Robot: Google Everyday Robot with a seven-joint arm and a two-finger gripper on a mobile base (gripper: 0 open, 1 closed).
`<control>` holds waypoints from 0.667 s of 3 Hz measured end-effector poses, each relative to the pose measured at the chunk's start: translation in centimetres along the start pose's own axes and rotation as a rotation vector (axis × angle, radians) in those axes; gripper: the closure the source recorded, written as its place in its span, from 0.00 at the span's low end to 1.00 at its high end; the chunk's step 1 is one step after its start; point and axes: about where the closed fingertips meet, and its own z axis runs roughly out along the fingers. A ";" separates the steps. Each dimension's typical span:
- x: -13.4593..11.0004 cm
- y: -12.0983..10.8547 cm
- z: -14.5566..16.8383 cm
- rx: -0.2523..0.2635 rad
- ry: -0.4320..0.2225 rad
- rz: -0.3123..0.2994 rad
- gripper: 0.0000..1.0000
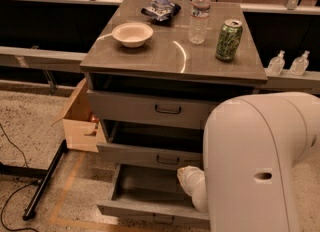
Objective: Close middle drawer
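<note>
There is one camera view. The grey cabinet [175, 61] stands in the middle. The middle drawer [135, 154] is in the center of the frame and is pulled out a little. The lowest drawer [145, 188] below it is pulled out much more. The big white arm [255, 161] fills the lower right. The gripper [189, 180] sits at its pale tip, just under the middle drawer's front. I cannot tell if it is open or closed. A bowl [132, 33], a water bottle [200, 13] and a green can [229, 39] stand on top.

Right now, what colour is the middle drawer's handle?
Black handle on the grey middle drawer, camera view. The gripper is in view.
</note>
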 end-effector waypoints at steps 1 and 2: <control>3.0 -1.9 1.5 -0.001 0.060 -0.022 1.00; 3.0 -1.9 1.5 -0.001 0.060 -0.022 1.00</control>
